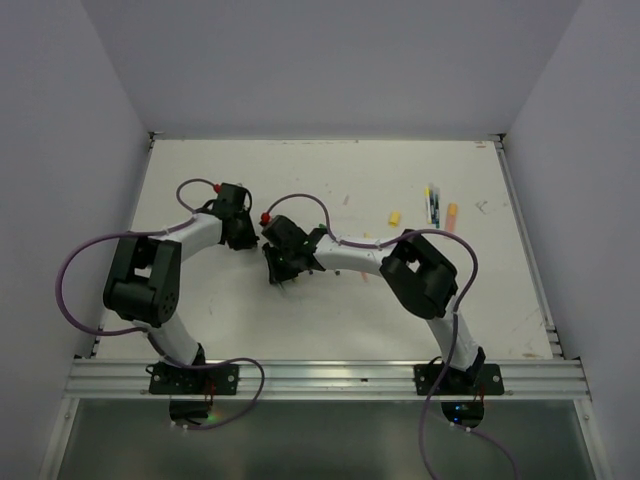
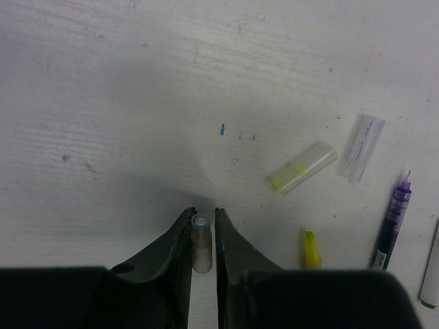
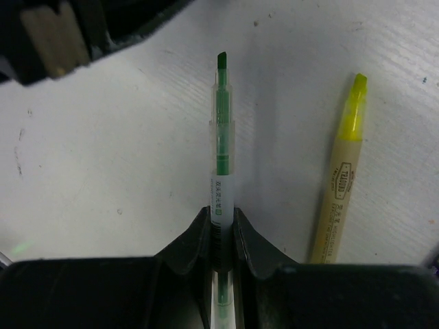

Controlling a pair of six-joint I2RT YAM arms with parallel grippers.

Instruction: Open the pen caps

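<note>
A small pale cap [image 2: 200, 247] sits pinched between the fingers of the left gripper [image 2: 203, 216], its rounded end poking out just past the fingertips and held just above the white table [image 1: 330, 170]. Close to its right, the right gripper [image 3: 220, 214] is clamped on the barrel of a green highlighter [image 3: 221, 137], whose bare chisel tip points away from the fingers towards the left gripper. In the top view the two grippers almost meet a little left of the table's middle, roughly midway between its near and far edges. Beside the green highlighter a yellow highlighter [image 3: 339, 178] lies flat on the table with its tip also uncovered, apart from the fingers. The left wrist view shows loose pieces lying on the table beyond that gripper: a yellow-tinted clear cap [image 2: 302, 167] on its side, a clear cap [image 2: 361, 147] just beside it, and nearer the view's edge a purple pen [image 2: 392, 219] with its fine point exposed. Well apart from the arms, towards the far right of the table, a short yellow piece [image 1: 394, 217], a few thin dark pens [image 1: 432, 205] and an orange piece [image 1: 452, 213] lie near one another, too small to tell whether they are capped.
</note>
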